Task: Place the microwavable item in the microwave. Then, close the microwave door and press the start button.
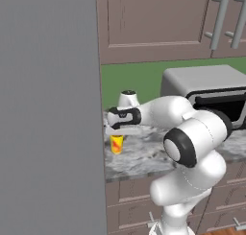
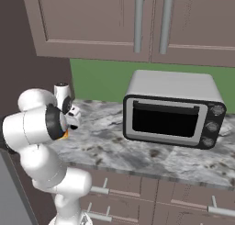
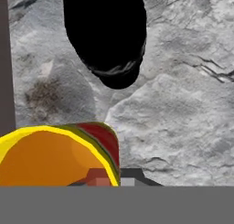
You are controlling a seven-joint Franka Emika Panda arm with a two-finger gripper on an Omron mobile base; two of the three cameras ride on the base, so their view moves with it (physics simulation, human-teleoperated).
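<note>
Gripper (image 1: 116,132) directly above yellow cup (image 1: 116,144) on counter (image 1: 144,155)

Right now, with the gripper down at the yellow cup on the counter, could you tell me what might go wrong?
1. The small black bottle lies close beside the small yellow tapered cup; a sideways move could knock it.
2. The cup sits off-centre low in the hand view, so the grasp may slip.
3. The tall grey panel stands close to the cup, crowding the lift.

Flat, even rendered light, no glare. Soft shading under the arm on the marble counter (image 1: 144,152). Hand view blocky, slightly soft up close.
</note>
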